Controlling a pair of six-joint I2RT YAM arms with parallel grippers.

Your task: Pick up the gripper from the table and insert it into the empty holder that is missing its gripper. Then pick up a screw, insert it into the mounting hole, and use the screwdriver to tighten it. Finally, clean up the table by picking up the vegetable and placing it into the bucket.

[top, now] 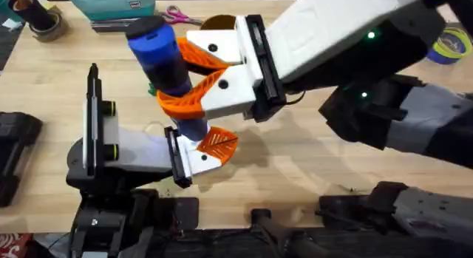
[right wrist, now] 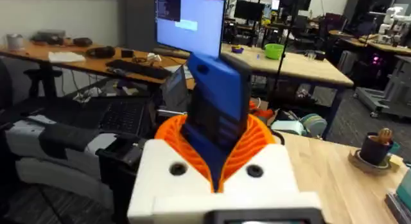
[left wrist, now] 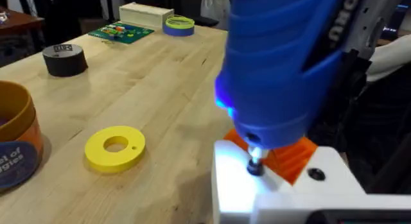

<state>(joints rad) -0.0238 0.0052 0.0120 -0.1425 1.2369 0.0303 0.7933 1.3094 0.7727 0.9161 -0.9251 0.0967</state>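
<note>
Overhead: right gripper [top: 194, 75] clamped on the blue screwdriver [top: 161, 55], held upright.
Its silver tip [left wrist: 255, 163] meets the white holder [left wrist: 282, 192] beside the orange gripper [top: 219, 142]; left gripper's fingers are shut.

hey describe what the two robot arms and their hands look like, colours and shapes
Both hands have white angular finger mounts with dark screw holes and orange ribbed pads: the right hand, the left hand. Their bodies are white with black plates, on black arms; green lights glow on the right arm.
</note>
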